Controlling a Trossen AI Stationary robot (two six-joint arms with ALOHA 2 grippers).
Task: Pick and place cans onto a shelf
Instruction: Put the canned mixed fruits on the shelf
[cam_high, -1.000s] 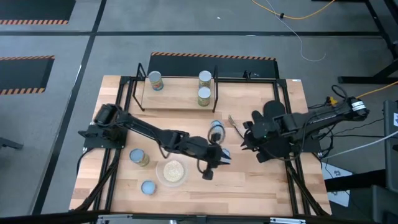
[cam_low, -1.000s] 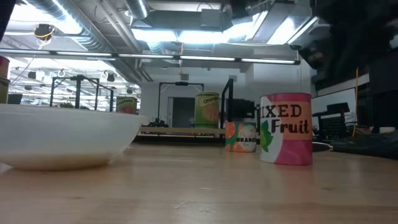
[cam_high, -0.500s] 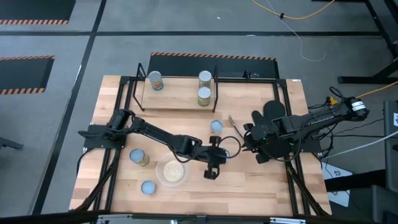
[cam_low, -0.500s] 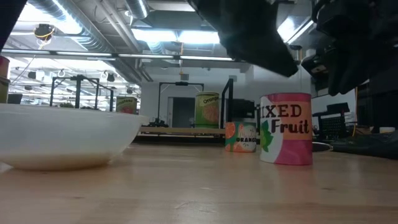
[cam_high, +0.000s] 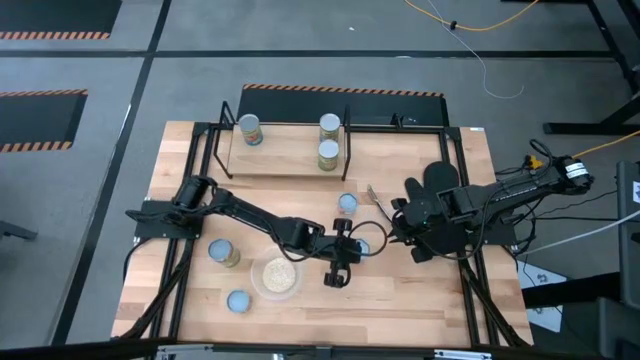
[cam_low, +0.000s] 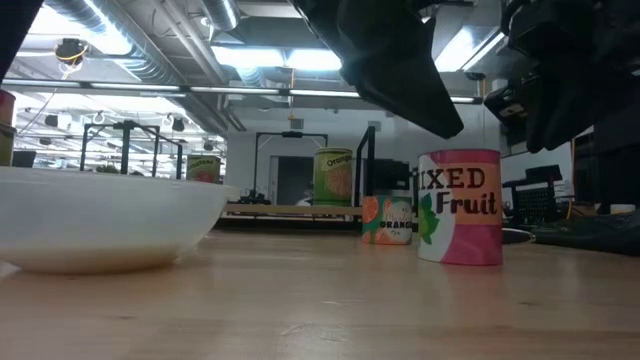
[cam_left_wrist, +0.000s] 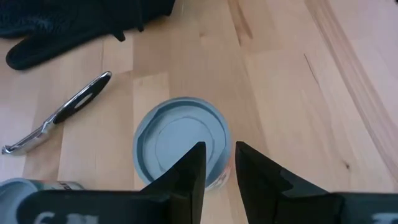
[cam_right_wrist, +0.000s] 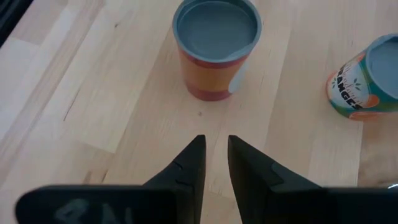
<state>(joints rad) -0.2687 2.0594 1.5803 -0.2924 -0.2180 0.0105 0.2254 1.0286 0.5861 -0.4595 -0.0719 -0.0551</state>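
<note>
1. My left claw (cam_left_wrist: 217, 171) hovered, narrowly parted, above the Mixed Fruit can (cam_left_wrist: 181, 145) standing mid-tabletop (cam_high: 420, 290), gripping nothing.
2. I judged it needed wider spreading, then centring, before descending.
3. The right claw (cam_right_wrist: 214, 163) waited, narrowly parted, nearby.

1. The pink can (cam_low: 460, 220) in the low view has its label's first letter cut off by the curve — only "IXED Fruit" shows.
2. A second can (cam_left_wrist: 34, 188) in the left wrist view is cut off by the picture's edge.
3. The white bowl (cam_low: 100, 215) runs off the low view's edge, and its contents are hidden behind its wall.
4. Labels on the shelf's cans (cam_high: 328, 140) are too small to read from the high view.
</note>
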